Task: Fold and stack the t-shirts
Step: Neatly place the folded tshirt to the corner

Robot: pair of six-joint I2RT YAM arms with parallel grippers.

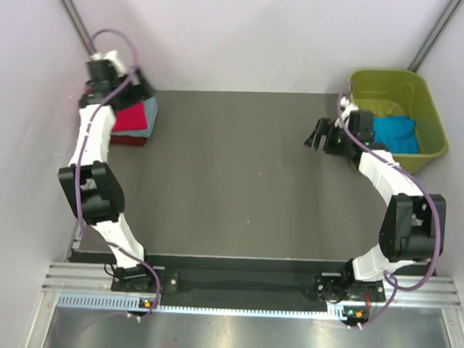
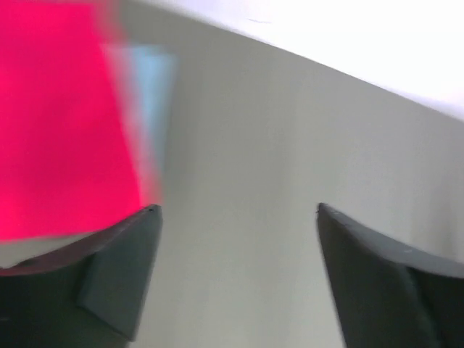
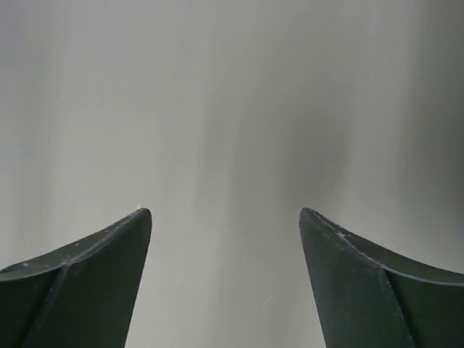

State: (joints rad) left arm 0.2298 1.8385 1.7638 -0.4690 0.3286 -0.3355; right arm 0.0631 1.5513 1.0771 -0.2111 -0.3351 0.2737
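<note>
Folded t-shirts lie stacked at the far left of the table: a bright red one [image 1: 130, 118] on top, a blue-grey one [image 1: 151, 111] under it, a dark red one [image 1: 129, 140] at the bottom. My left gripper [image 1: 138, 85] hovers at the stack's far edge. In the left wrist view it [image 2: 235, 210] is open and holds nothing, with the red cloth [image 2: 58, 123] and a blue-grey strip [image 2: 148, 83] off to its left. A bright blue t-shirt [image 1: 395, 133] lies crumpled in the tub. My right gripper [image 1: 318, 135] [image 3: 221, 214] is open over bare table.
The olive-green tub [image 1: 431, 121] stands at the far right, just behind the right wrist. White walls close in the left, back and right sides. The dark table mat [image 1: 232, 182] spreads between the two arms.
</note>
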